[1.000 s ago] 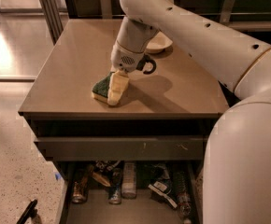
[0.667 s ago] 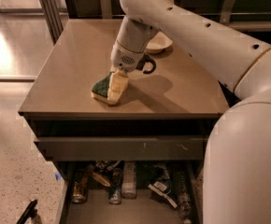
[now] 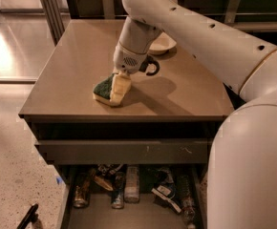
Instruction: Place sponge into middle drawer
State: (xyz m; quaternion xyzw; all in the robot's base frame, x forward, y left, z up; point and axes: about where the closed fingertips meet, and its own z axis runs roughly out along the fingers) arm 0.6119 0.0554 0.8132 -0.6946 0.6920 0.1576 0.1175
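My gripper (image 3: pixel 120 87) is down on the sponge (image 3: pixel 102 86), near the front of the cabinet top (image 3: pixel 67 70) and a little left of its middle. The sponge lies on that surface with its dark green face up and its yellow foam showing along the front edge. My cream padding covers its right side. Whether my jaws are closed on it I cannot tell. My white arm (image 3: pixel 200 37) reaches in from the right, and a black cable loop hangs at my wrist.

The top is a smooth brown-grey slab with a soft sheen, carrying my shadow just right of the sponge. Near its back edge, partly hidden by my arm, sits a shallow white dish (image 3: pixel 163 45).

Under the top is a dark gap, then a closed drawer with a long scratched grey front (image 3: pixel 124 150). Beneath that, the middle drawer (image 3: pixel 65 209) stands pulled out, well apart from the sponge. Its grey tray holds a can (image 3: pixel 81 194) on the left, a plastic bottle (image 3: pixel 132 184) and crumpled wrappers (image 3: pixel 163 190), with bare floor along the front.

The room's floor (image 3: pixel 9 171) is pale speckled stone, glossier farther back on the left. Metal posts (image 3: pixel 51 8) rise behind the left corner. A black object (image 3: pixel 27 217) lies on the floor at the lower left.
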